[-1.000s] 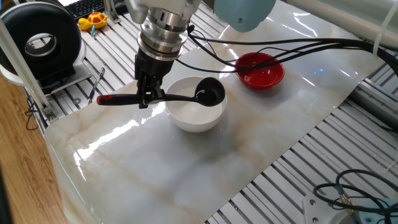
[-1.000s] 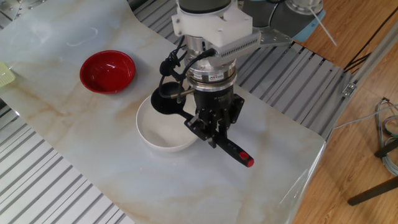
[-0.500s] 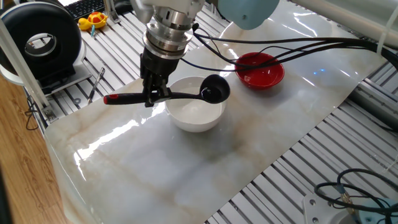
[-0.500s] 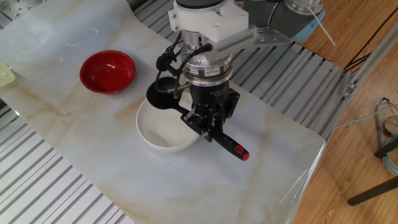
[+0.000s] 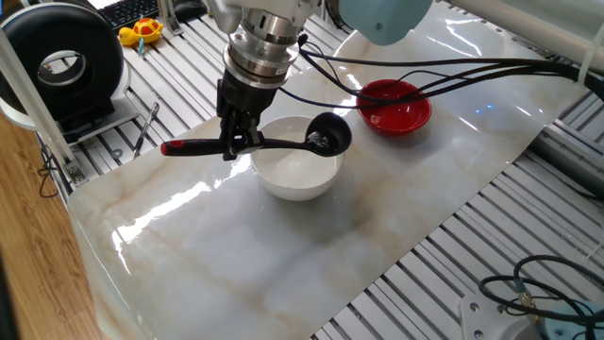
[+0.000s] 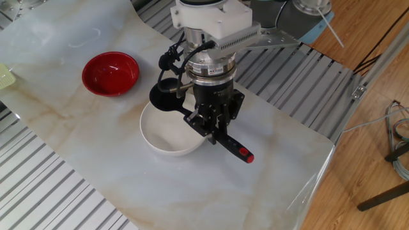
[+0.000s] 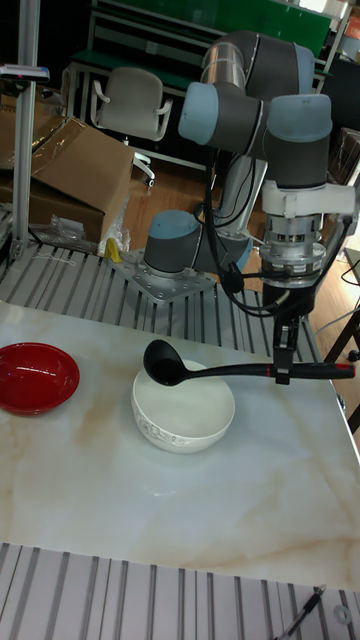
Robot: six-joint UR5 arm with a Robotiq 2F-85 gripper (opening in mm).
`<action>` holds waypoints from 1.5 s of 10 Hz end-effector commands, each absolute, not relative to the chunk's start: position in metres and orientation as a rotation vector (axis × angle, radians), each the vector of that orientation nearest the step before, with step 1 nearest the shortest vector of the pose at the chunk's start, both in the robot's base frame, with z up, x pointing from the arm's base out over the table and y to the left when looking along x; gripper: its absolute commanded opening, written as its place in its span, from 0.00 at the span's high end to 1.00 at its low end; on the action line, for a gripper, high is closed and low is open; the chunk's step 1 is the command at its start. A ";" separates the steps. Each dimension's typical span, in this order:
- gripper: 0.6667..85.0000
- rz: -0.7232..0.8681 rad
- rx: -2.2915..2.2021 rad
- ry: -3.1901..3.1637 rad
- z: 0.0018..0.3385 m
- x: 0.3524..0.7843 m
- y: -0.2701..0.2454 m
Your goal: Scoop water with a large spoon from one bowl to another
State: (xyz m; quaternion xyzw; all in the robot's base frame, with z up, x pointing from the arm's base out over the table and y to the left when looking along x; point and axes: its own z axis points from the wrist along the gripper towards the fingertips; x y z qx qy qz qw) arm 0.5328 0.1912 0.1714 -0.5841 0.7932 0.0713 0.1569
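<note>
My gripper (image 5: 233,147) (image 6: 211,130) (image 7: 283,372) is shut on the handle of the large spoon (image 5: 283,143) (image 6: 167,98) (image 7: 200,369), a black ladle with a red handle end. The ladle is held level, its scoop above the white bowl's rim on the side nearer the red bowl. The white bowl (image 5: 297,175) (image 6: 163,134) (image 7: 183,408) stands mid-table under the ladle. The small red bowl (image 5: 394,106) (image 6: 110,73) (image 7: 36,377) sits apart from it. A faint glint shows in the scoop in one fixed view. Water cannot be made out in either bowl.
A black round device (image 5: 64,64) and a yellow toy (image 5: 142,33) lie off the marble sheet at the back left. Black cables (image 5: 444,71) run from the arm over the red bowl's side. A cardboard box (image 7: 65,170) stands behind the table.
The gripper has carried the ladle's scoop a little toward the red bowl.
</note>
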 end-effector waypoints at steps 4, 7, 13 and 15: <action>0.99 0.234 -1.660 2.260 0.180 0.524 0.188; 0.99 0.206 -1.677 2.268 0.183 0.517 0.177; 0.99 0.220 -1.590 2.285 0.187 0.524 0.183; 0.99 0.226 -1.580 2.287 0.187 0.524 0.185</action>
